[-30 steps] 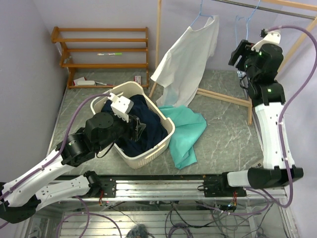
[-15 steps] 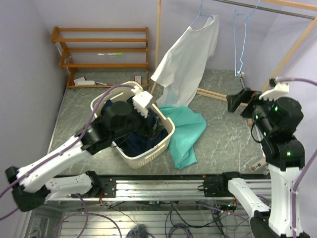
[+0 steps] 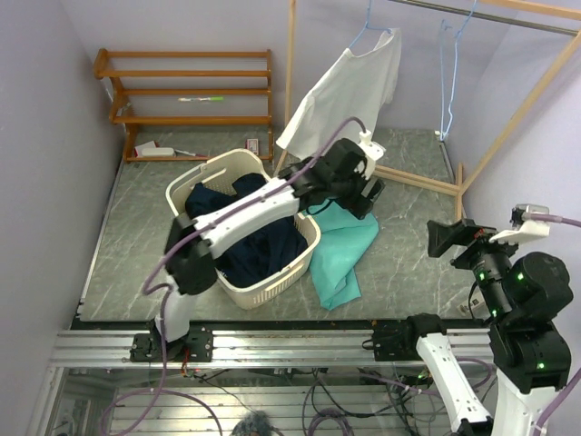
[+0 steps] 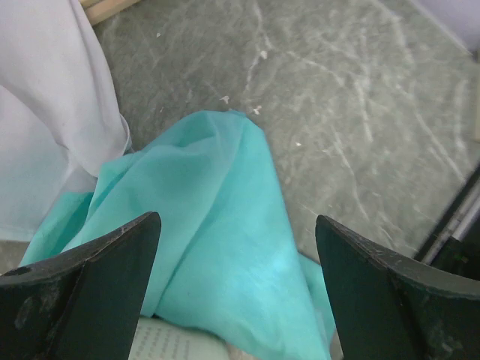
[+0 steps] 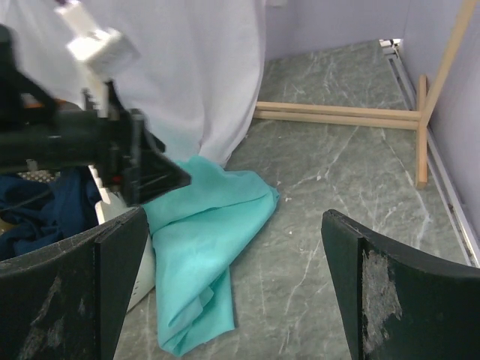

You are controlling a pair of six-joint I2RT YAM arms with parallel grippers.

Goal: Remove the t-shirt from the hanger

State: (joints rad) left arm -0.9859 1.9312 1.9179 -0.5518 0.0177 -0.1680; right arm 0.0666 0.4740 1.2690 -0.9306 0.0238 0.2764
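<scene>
T-shirt (image 3: 349,104) hanging on hanger (image 3: 368,25): removal pending. We are holding both tools, left (image 4: 234,289) and right (image 5: 234,289), released, empty.

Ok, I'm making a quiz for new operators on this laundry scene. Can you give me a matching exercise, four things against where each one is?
Things:
1. white t-shirt
2. teal cloth
3. dark blue clothes
4. empty blue hanger

Places:
A. inside the cream laundry basket
B. hanging bare from the rail, right of the shirt
C. lying on the tabletop beside the basket
D. draped from a hanger on the wooden rack

Pairs: 1-D, 2-C, 3-A, 4-B
</scene>
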